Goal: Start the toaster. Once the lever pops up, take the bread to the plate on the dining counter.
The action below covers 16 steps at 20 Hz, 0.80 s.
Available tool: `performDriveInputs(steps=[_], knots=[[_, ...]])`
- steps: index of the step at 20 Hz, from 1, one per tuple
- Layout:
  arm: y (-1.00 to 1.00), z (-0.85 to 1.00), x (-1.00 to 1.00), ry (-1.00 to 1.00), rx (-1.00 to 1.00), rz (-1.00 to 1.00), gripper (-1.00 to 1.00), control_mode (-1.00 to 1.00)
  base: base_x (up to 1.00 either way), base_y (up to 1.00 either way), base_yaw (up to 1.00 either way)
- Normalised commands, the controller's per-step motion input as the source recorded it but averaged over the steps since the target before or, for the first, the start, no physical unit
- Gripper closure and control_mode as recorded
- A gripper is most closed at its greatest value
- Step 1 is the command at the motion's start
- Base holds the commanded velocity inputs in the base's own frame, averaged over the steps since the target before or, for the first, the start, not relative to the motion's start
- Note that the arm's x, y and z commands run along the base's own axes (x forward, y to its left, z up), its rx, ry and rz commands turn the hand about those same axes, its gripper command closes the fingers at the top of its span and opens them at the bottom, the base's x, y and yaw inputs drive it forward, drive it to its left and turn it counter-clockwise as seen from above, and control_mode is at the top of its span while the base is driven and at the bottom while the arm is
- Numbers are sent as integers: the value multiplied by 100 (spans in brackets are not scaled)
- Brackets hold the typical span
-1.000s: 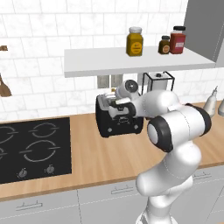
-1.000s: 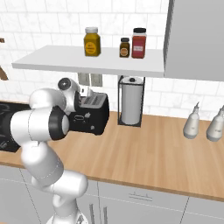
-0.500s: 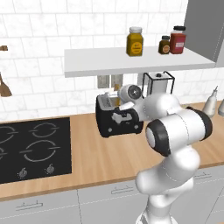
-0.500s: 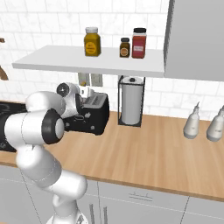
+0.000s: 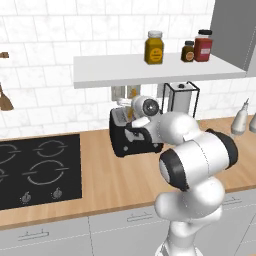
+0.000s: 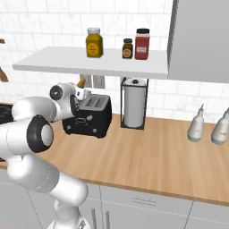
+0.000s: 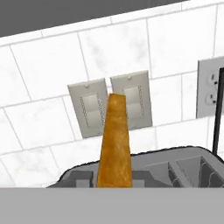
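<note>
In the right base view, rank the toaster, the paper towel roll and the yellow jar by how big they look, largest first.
1. Toaster
2. Paper towel roll, nearly as large as the toaster, so that order is close
3. Yellow jar, clearly smallest

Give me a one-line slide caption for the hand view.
Edge-on slice of bread rising above the toaster, with wall switches on white tile behind.

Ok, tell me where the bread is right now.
The bread stands edge-on in the hand view, rising above the toaster in front of the wall switches. In the left base view it peeks out above the toaster's top, beside the arm's wrist.
</note>
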Motion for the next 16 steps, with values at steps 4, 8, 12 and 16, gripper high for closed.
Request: performDriveInputs(steps=[4,8,12,16], knots=[[-22,60,-50,14,43,-4,100,-100,0,0,0],[-40,67,-64,12,51,-5,100,-100,0,0,0],[-38,86,-75,11,50,-1,100,-100,0,0,0],[-46,41,-98,16,46,0,100,-100,0,0,0]])
